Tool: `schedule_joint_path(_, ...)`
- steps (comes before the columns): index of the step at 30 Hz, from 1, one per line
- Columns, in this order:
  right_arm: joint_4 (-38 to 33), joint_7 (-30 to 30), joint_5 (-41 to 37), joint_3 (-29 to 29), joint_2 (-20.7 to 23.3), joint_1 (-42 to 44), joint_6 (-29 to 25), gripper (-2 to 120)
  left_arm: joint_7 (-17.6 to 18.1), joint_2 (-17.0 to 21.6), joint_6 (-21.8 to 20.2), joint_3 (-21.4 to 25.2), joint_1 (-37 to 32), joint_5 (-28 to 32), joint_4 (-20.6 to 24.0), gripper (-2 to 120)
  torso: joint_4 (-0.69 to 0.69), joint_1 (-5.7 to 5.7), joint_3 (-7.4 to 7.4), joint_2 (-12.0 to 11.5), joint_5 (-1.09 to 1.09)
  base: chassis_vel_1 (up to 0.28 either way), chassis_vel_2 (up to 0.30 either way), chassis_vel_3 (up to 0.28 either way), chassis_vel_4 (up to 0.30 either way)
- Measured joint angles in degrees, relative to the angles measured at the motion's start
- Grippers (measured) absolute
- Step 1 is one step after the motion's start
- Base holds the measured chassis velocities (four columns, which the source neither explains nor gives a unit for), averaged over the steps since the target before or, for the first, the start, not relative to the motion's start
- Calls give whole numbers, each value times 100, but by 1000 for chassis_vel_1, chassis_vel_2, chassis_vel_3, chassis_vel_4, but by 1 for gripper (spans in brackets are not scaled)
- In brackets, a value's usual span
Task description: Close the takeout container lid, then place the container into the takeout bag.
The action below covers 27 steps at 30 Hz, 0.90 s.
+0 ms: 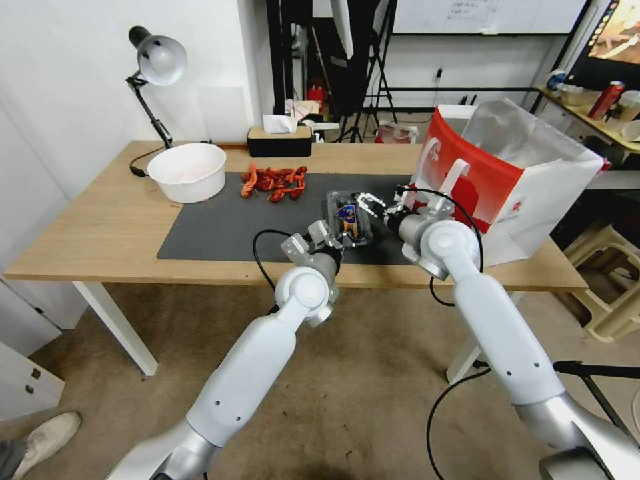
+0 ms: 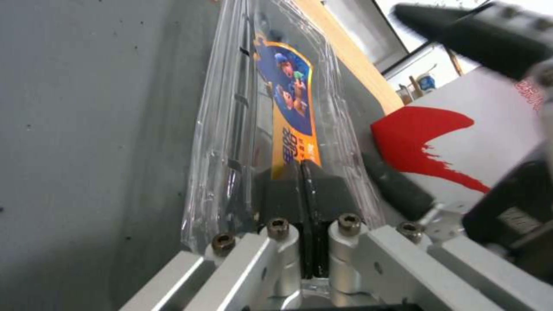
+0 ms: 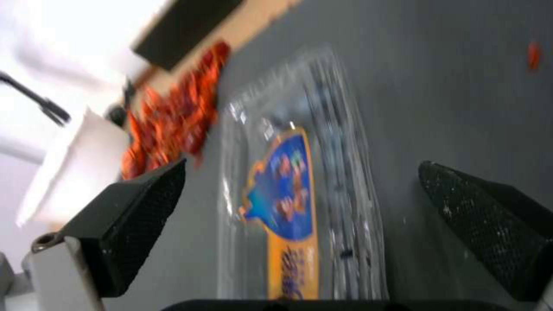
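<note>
Both our arms reach from the foreground toward the takeout container (image 1: pixel 347 223), which we take as landmark; it lies flat on the dark mat (image 1: pixel 220 230).

Item: left gripper (image 1: pixel 331 238), at the container's near edge. Its two dark pads (image 2: pixel 302 192) are pressed together over the edge of the clear plastic, so we judge it is pinching the container there.

Item: right gripper (image 1: pixel 371 204), just beside the container on the bag side. Its fingers (image 3: pixel 138 216) are spread wide, empty, with the container lying between and beyond them.

Item: the lid (image 2: pixel 288 95), bearing a blue-and-orange sticker. It lies down over the tray and looks closed; whether it has snapped fully we cannot tell.

Item: takeout bag (image 1: pixel 520 187), red and white, standing open near the container on the right gripper's side.

Item: white bowl (image 1: pixel 188 171) and red crayfish (image 1: pixel 275 181), beyond the container, well apart from both grippers.

Status: closing appears done or nearly so. Lifting the container and placing it in the bag remain.
</note>
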<state>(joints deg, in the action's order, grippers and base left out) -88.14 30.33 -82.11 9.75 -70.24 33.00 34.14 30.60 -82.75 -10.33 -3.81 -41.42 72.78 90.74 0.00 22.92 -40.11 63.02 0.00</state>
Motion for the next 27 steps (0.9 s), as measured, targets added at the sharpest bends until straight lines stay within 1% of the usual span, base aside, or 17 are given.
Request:
schedule_joint_path(1,74,6,-33,-12,-13,-47,142,100,-6,8,6,5,-3,0,-2,0,0,0,0,0,0,0,0,0,0)
schedule_joint_path(2,74,6,-33,-12,-13,-47,142,100,-6,8,6,5,-3,0,-2,0,0,0,0,0,0,0,0,0,0)
schedule_joint_path(4,188,37,-125,-19,-60,-126,343,100,-13,17,12,19,-6,11,-5,0,-1,0,0,0,0,0,0,0,0)
schedule_joint_path(10,465,120,-286,-3,-161,-300,545,100,-15,25,17,22,-9,20,-2,0,0,0,0,0,0,0,0,0,0)
schedule_joint_path(13,568,247,-412,34,-199,-386,702,97,-15,28,21,22,-10,23,-2,0,0,0,2,1,-1,0,0,0,0)
schedule_joint_path(16,665,313,-595,48,-205,-439,773,83,-14,34,30,23,-14,25,-4,0,-2,-1,2,1,-1,0,0,0,0)
schedule_joint_path(17,665,313,-595,48,-205,-439,773,83,-14,34,30,23,-14,25,-4,0,-2,-1,2,1,-1,0,0,0,0)
schedule_joint_path(19,695,289,-655,22,-190,-446,774,76,-16,37,32,32,-15,30,-4,0,-3,-1,2,1,-1,0,0,0,0)
schedule_joint_path(20,707,273,-677,2,-187,-447,775,70,-17,39,33,38,-15,36,-3,0,-2,0,2,1,0,0,0,0,0)
schedule_joint_path(21,707,273,-677,2,-187,-447,775,70,-17,39,33,38,-15,36,-3,0,-2,0,2,1,0,0,0,0,0)
schedule_joint_path(22,719,266,-682,-7,-187,-449,776,67,-18,40,33,41,-15,38,-3,0,-1,-1,2,1,0,0,0,0,0)
schedule_joint_path(23,736,256,-694,-18,-185,-449,778,58,-18,43,33,43,-15,40,-1,0,-1,-1,2,1,0,0,0,0,0)
schedule_joint_path(24,736,256,-694,-18,-185,-449,778,58,-18,43,33,43,-15,40,-1,0,-1,-1,2,1,0,0,0,0,0)
schedule_joint_path(25,747,251,-696,-26,-184,-449,779,55,-18,45,33,45,-15,40,2,0,-1,-1,2,1,0,0,0,0,0)
schedule_joint_path(26,756,236,-696,-35,-180,-443,782,48,-18,47,34,51,-16,41,5,0,-1,-1,1,1,0,0,0,0,0)
schedule_joint_path(27,759,227,-695,-42,-180,-437,783,44,-18,49,36,55,-16,42,6,0,-1,0,0,1,1,0,0,0,0)
